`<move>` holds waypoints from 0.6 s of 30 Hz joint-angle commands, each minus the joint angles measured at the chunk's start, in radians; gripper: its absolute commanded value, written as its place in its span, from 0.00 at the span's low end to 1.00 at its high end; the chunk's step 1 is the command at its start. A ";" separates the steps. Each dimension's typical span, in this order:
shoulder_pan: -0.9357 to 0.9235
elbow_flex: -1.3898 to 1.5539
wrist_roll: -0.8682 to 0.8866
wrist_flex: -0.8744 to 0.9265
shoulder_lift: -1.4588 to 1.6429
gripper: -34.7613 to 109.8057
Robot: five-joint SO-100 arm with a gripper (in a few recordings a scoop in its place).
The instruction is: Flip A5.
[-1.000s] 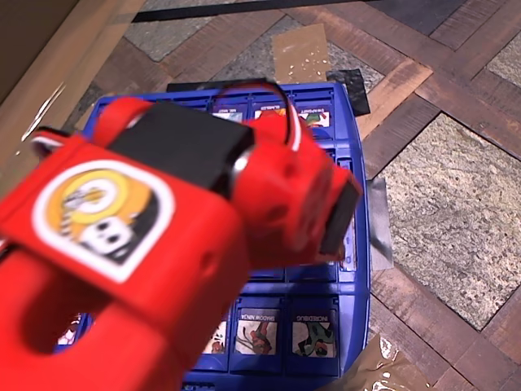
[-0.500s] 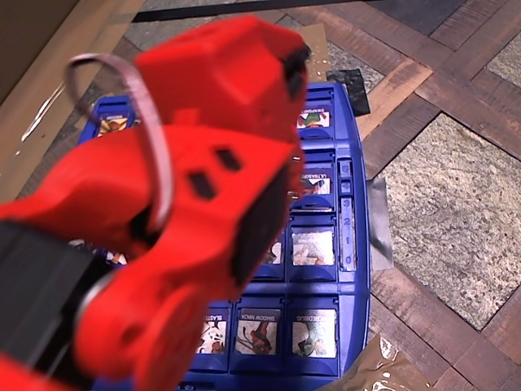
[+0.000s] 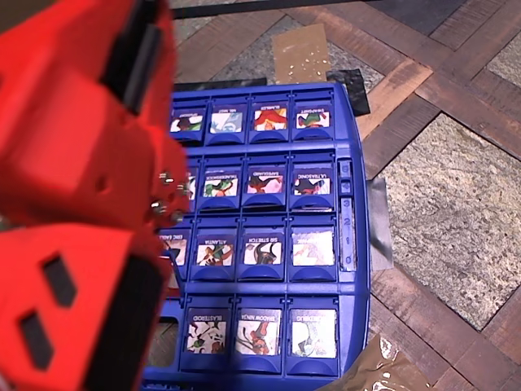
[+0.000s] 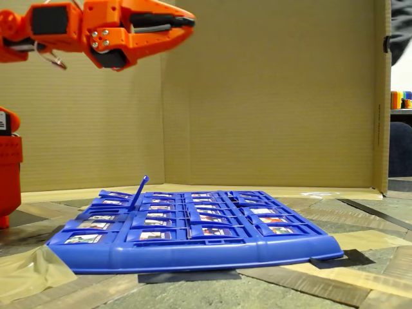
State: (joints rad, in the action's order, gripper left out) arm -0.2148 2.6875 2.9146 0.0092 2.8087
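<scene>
1. One orange two-finger hand [image 4: 183, 20] hangs high above the blue plastic flip-tile game board [image 4: 193, 248], fingers pressed together, holding nothing
2. Blue-framed flip tile A5 [image 4: 138, 191] stands tilted near the board's left edge in the fixed view

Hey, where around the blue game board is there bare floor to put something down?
Free: the stone-and-wood floor right of the blue board in the overhead view, and the strip in front of its near edge in the fixed view. Crowded: the board itself, packed with tiles, one tile tilted up, with the gripper high above its left end.
</scene>
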 commanded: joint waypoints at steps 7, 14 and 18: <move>0.112 0.198 0.009 -0.408 0.221 0.24; 0.175 0.339 0.009 -0.762 0.347 0.24; 0.192 0.399 0.011 -0.954 0.400 0.24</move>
State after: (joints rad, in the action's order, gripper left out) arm -0.0368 3.0710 2.9176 -0.8207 3.1769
